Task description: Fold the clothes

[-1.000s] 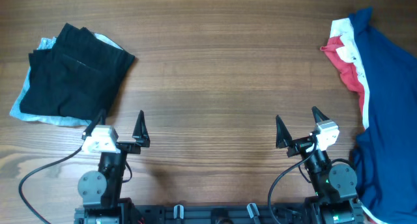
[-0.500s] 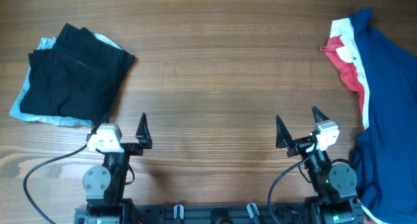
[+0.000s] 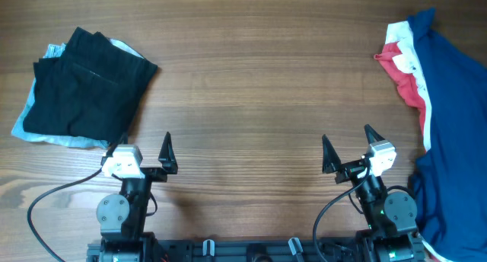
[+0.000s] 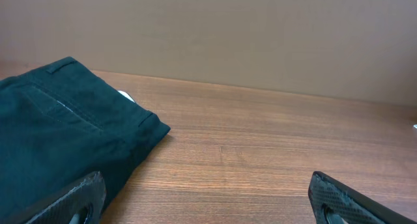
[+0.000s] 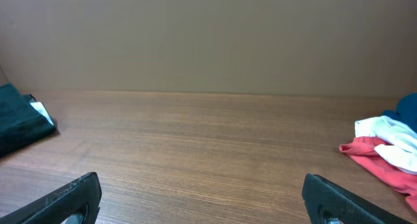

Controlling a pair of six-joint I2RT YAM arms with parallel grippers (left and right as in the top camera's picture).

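The clothes, a black garment [image 3: 84,83], lie folded at the table's far left on top of light-blue denim. No lining or logo shows. The garment also shows at the left of the left wrist view [image 4: 52,133], and its edge shows in the right wrist view [image 5: 16,120]. My left gripper [image 3: 141,144] is open and empty, just below and to the right of the garment, with bare wood between its fingers [image 4: 208,204]. My right gripper [image 3: 347,140] is open and empty over bare wood [image 5: 202,201] at the front right.
Light-blue denim shorts [image 3: 49,138] stick out under the black garment. A pile of navy [image 3: 456,102], red [image 3: 407,83] and white [image 3: 402,35] garments lies along the right edge; its red part also shows in the right wrist view [image 5: 378,162].
My left gripper shifted a little right and toward the table's front between one second and half a second ago, then held still. The right arm and the garments have not moved.
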